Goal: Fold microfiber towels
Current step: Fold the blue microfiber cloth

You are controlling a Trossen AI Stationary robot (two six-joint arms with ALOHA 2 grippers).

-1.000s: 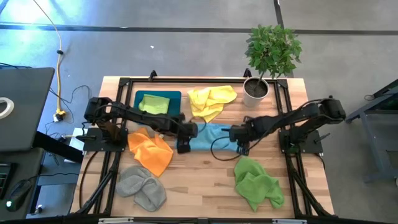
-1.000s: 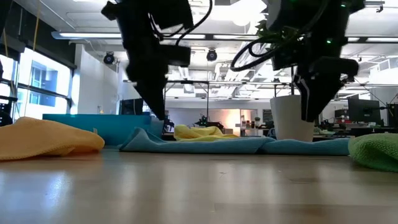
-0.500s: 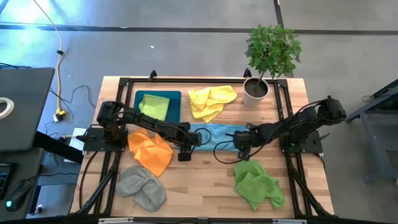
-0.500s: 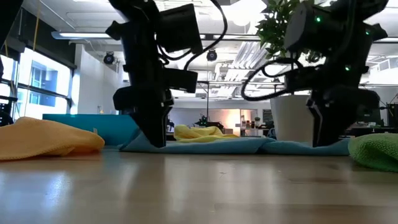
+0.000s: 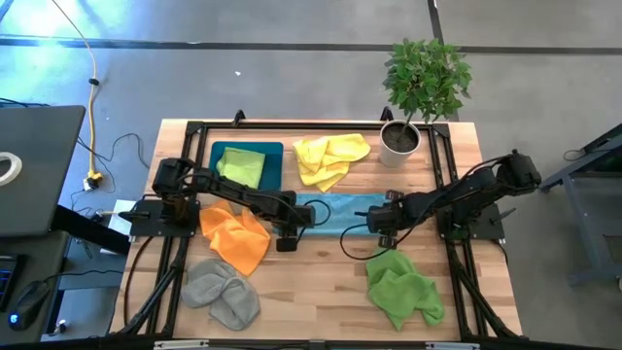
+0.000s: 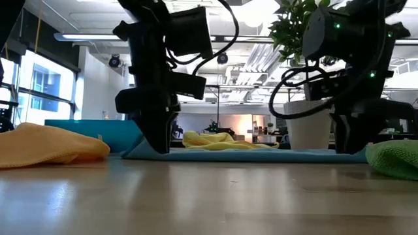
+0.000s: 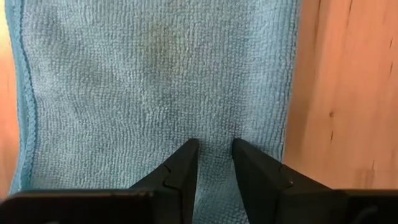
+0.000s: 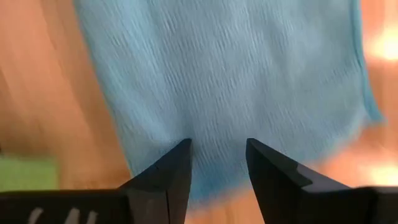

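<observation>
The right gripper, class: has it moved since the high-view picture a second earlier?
Yes. The right gripper has moved lower and slightly to the right, along the light blue towel.

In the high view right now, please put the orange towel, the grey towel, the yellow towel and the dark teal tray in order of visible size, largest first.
1. grey towel: most showing.
2. yellow towel and orange towel: slightly smaller, look alike, not ranked.
3. dark teal tray: least showing, partly covered by a light green towel.

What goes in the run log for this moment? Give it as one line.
stage: folding light blue towel | left claw: open, down on towel's left end | right claw: open, down on towel's right end | towel: flat on table
</observation>
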